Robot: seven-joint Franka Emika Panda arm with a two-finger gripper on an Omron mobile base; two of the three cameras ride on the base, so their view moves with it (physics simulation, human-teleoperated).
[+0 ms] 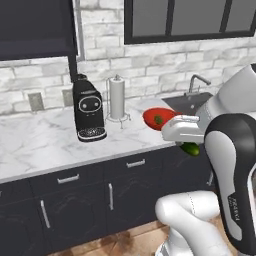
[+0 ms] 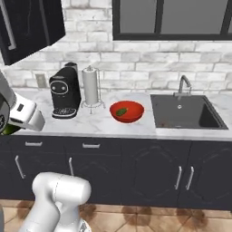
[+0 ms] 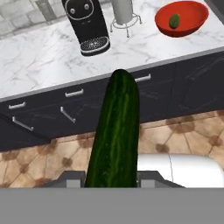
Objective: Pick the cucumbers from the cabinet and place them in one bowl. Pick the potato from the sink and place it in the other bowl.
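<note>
small dark print on robot arm (image 1: 234,210), too blurred to read, no other text legible

Arm folded back over base, elbow high, hand out in front of the counter edge, pointing down and forward. Gripper (image 3: 110,181) closed on a cucumber (image 3: 114,135), which juts out lengthwise well past the fingertips, gripped near its lower end.

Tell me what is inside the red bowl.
One cucumber lies inside the red bowl. The bowl's near wall hides part of its floor. The gripper holds a second cucumber.
</note>
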